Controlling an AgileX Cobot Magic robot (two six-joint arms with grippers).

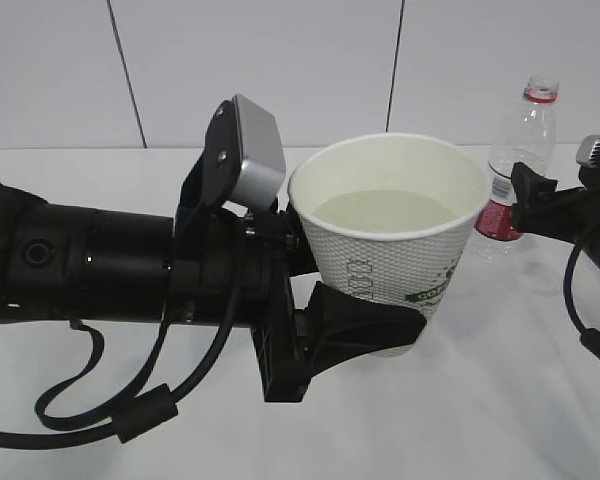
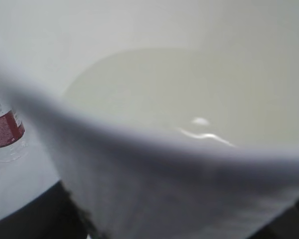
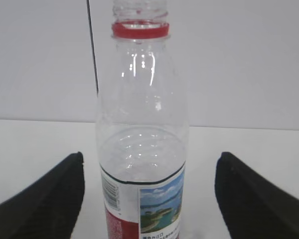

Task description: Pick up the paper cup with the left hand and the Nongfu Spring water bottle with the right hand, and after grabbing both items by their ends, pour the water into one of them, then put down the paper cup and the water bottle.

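Nearest the exterior camera is one left hand (image 1: 365, 325), its black fingers closed around the lower wall of one paper cup (image 1: 392, 255), which it holds upright and lifted off the white table (image 1: 480, 420). One grey block (image 1: 255, 155) sits on top of this gripper, and black cables (image 1: 130, 415) loop beneath its arm. Inside the cup lies the water (image 1: 385, 212), pale against the white wall, filling it well below the rim; the left wrist view shows the same surface with a glint on it. Farther back on the right stands one Nongfu Spring water bottle (image 3: 142, 149), upright on the table, uncapped. One right hand (image 3: 149, 199) faces it with jaws spread wide, a finger on either side of the bottle and clear of it, gripping nothing. Beyond is a white panelled wall (image 1: 280, 60).
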